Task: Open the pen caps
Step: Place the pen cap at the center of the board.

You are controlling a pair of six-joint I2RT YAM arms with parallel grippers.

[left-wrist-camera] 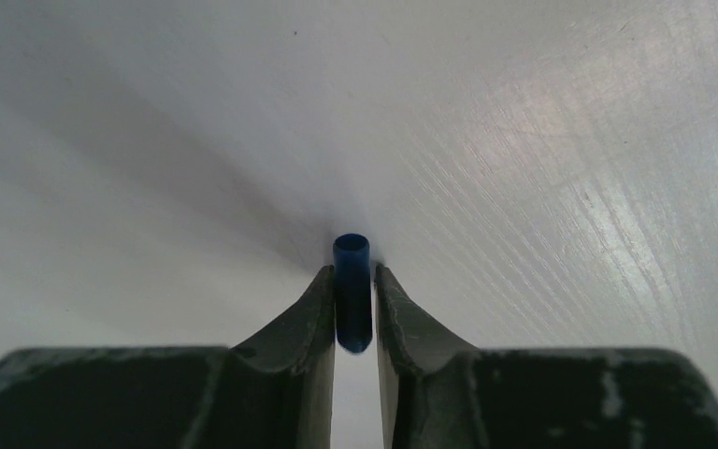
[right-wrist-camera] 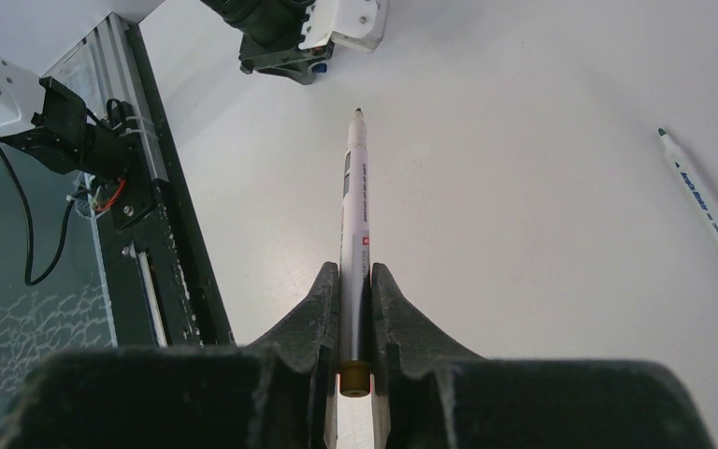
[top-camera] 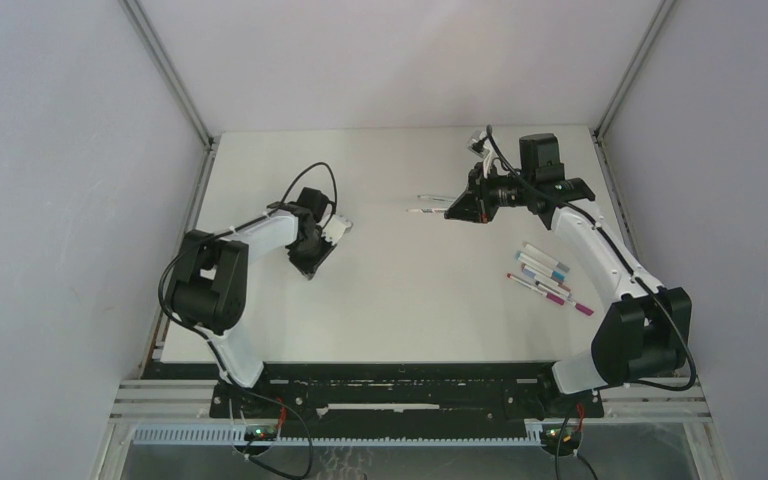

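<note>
A blue pen cap (left-wrist-camera: 351,299) stands between the fingers of my left gripper (left-wrist-camera: 352,269), low over the white table. The jaws are slightly parted, with a thin gap beside the cap. In the top view the left gripper (top-camera: 332,232) is at mid-left. My right gripper (right-wrist-camera: 356,269) is shut on a white pen (right-wrist-camera: 356,187). Its bare dark tip points away from the gripper and its orange-yellow end sits back between the fingers. Seen from above, the right gripper (top-camera: 452,210) holds this pen (top-camera: 425,212) pointing left, towards the left arm.
A green-ended pen (right-wrist-camera: 701,196) lies alone on the table close to the right gripper. Several white pens (top-camera: 545,275) with coloured ends lie in a group at right, beside the right arm. Grey walls enclose the table on three sides.
</note>
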